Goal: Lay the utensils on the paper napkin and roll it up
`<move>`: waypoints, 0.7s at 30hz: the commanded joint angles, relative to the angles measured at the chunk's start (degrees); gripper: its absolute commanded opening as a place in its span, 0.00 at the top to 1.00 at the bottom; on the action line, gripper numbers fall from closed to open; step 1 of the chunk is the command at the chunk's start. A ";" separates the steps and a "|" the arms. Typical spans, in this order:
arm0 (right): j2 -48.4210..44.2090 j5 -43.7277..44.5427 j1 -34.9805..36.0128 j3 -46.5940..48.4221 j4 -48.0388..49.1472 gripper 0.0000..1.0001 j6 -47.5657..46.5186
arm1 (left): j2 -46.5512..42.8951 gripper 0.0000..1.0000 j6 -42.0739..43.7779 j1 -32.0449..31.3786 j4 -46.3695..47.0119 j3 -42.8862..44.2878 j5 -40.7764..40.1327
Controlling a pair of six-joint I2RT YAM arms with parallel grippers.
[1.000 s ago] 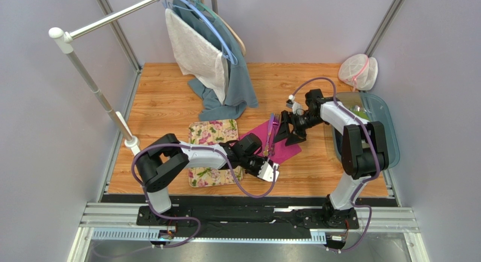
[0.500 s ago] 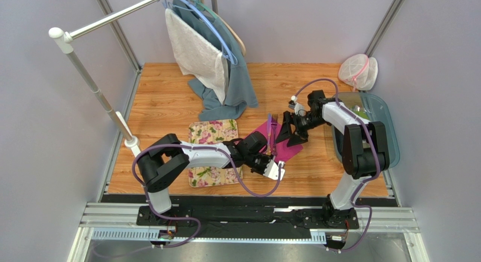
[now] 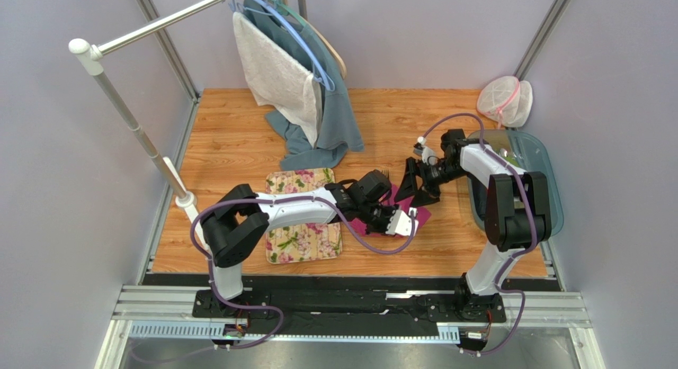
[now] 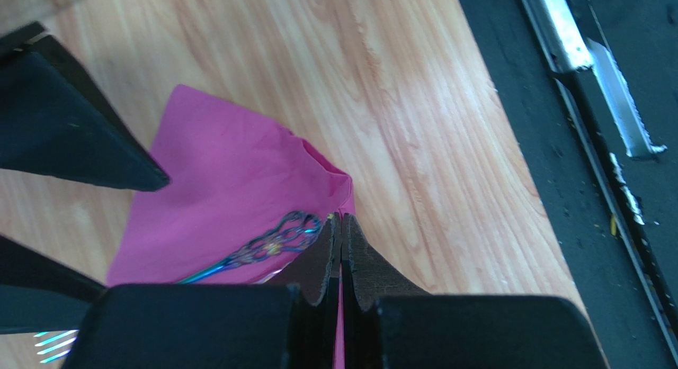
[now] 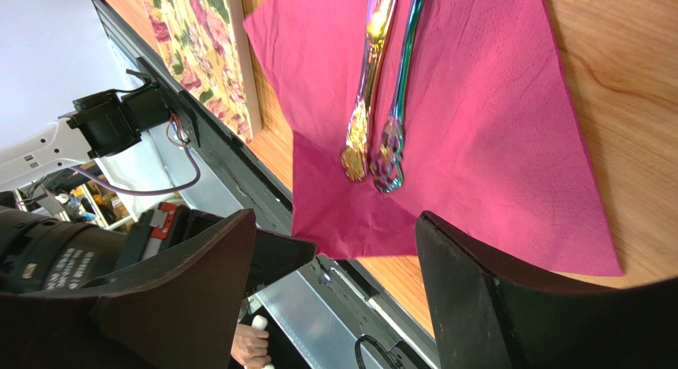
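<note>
The magenta paper napkin (image 5: 477,107) lies on the wooden table with two slim iridescent metal utensils (image 5: 382,107) side by side on it. My left gripper (image 4: 340,220) is shut on the napkin's near corner, which is lifted and folded over toward the ornate utensil handles (image 4: 270,243). In the top view the left gripper (image 3: 390,212) covers most of the napkin (image 3: 422,216). My right gripper (image 3: 415,196) is open and empty, hovering just above the napkin's far right side. Its fingers (image 5: 183,289) straddle the folded corner in the right wrist view.
A cream flowered mat (image 3: 298,226) lies left of the napkin. A grey-blue cloth (image 3: 334,123) hangs from a rack (image 3: 143,139) at the back. A clear bin (image 3: 549,186) and a mesh bag (image 3: 505,101) stand at the right. The black front rail (image 4: 605,170) is close by.
My left gripper has moved right and away from me, lifting the napkin's near corner toward the utensils. The right gripper has shifted slightly right. Less of the napkin shows from above.
</note>
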 commanded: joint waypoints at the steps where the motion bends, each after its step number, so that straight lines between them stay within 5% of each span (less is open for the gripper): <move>1: -2.53 -0.90 -0.65 -0.32 -0.53 0.23 -0.93 | 1.42 1.00 -1.19 1.27 -3.76 4.72 0.99; 8: -2.62 0.33 -1.09 -1.19 -0.09 0.33 0.13 | 5.37 1.00 0.92 4.52 -8.78 10.35 2.31; 15: -2.79 1.73 -1.18 -2.42 0.78 0.80 1.97 | 8.10 1.00 0.83 6.37 -8.87 12.55 0.47; 21: -3.94 2.00 -1.18 -6.90 1.75 0.94 2.50 | 9.42 1.00 0.22 6.81 -7.11 12.55 -0.85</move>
